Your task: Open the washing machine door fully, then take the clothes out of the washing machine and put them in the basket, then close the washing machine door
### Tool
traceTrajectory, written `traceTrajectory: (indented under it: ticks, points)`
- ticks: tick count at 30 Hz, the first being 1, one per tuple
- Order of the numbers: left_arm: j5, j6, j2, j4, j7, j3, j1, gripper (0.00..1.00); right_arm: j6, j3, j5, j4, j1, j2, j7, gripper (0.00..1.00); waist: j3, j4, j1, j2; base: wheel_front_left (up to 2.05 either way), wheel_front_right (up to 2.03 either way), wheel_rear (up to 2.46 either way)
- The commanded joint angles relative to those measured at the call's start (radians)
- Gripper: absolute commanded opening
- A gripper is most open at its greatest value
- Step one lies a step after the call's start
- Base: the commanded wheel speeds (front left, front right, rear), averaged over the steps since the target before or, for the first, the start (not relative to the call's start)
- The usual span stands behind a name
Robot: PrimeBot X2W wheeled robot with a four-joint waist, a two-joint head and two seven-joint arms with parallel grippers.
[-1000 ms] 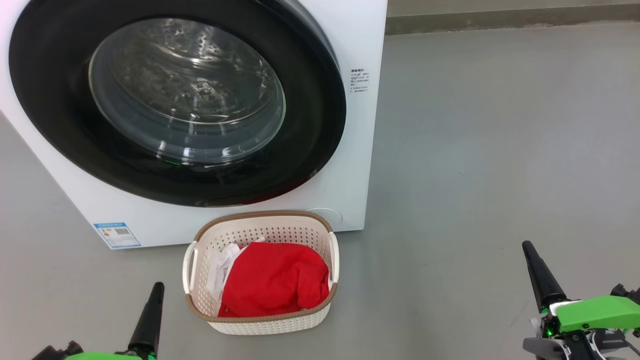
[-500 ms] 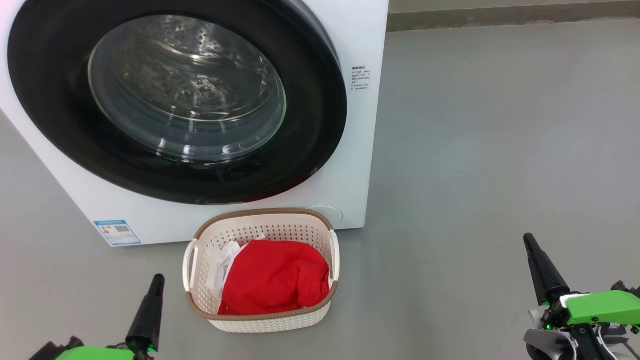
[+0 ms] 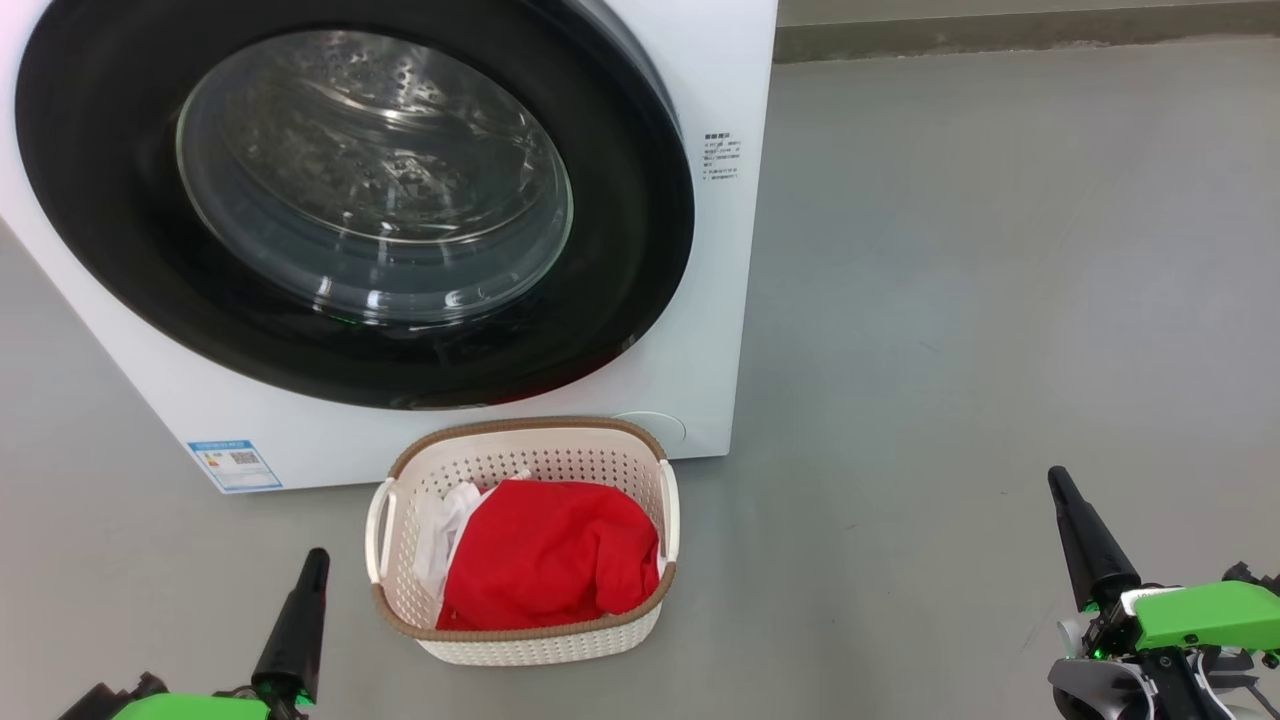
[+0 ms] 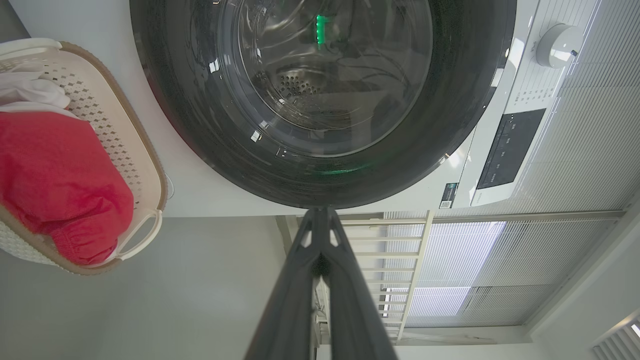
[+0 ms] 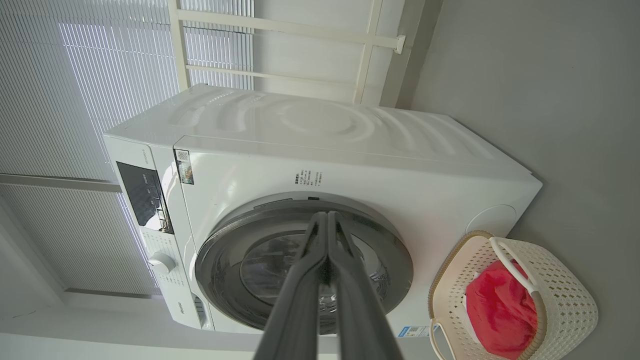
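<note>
head: the washing machine door (image 3: 640, 300) is closed on the white washing machine (image 3: 730, 60); red clothes (image 3: 550, 560) lie in the basket (image 3: 540, 648) on the floor (image 3: 950, 300) just in front | left wrist: left gripper (image 4: 320, 212) fingers pressed together, holding nothing | right wrist: right gripper (image 5: 327, 216) fingers pressed together, holding nothing, well apart from the basket

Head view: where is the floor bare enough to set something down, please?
Bare floor right of the washing machine and basket, up to the right gripper; a narrower strip between basket and left gripper. Crowded before the machine.
</note>
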Motion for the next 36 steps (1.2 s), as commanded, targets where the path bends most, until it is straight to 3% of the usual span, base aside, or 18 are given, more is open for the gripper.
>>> traceTrajectory:
  ticks: [1,36]
  points:
    - [-0.007,-0.007,0.018,-0.021,0.005,0.027,-0.039,0.0,-0.001,0.016,0.0,-0.03,-0.043,-0.016,0.006,0.0,0.0,0.0,-0.0001,0.0,0.0,0.0,0.0]
    - [-0.007,-0.007,0.018,-0.021,0.005,0.027,-0.039,0.0,-0.001,0.016,0.0,-0.03,-0.043,-0.016,0.006,0.0,0.0,0.0,-0.0001,0.0,0.0,0.0,0.0]
